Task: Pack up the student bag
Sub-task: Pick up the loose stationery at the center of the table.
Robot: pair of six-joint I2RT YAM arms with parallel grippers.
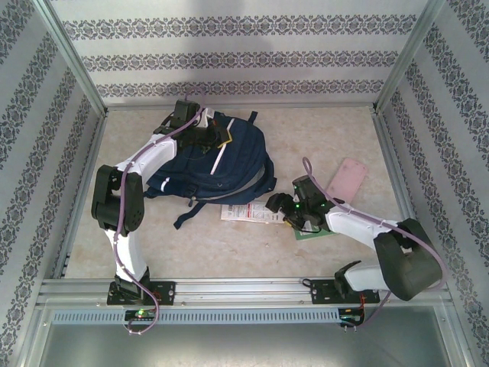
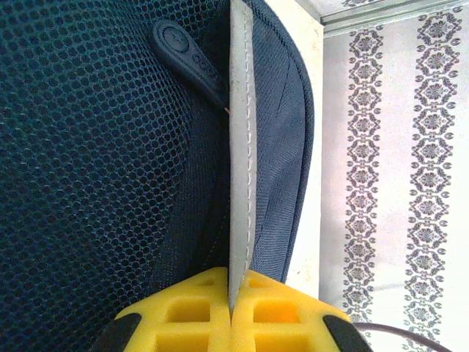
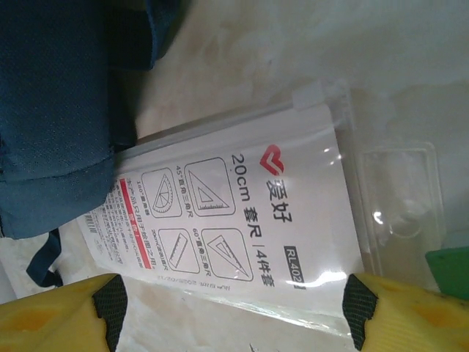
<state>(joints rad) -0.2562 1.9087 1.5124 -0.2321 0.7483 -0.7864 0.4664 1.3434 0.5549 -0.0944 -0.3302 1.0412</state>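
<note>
Yellow foam pads of left end effector (image 2: 231, 312) pinched shut on grey-white strip (image 2: 240, 147) of student bag (image 1: 218, 164), navy, lying toward back left of worktop (image 1: 328, 130). Right end effector (image 3: 234, 306) spread wide, gripping nothing, poised over clear set-square packet (image 3: 220, 220) tucked against bag's edge; green item (image 3: 448, 271) beside packet.

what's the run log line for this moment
left gripper shut on student bag trim | right gripper open over ruler set packet
</note>
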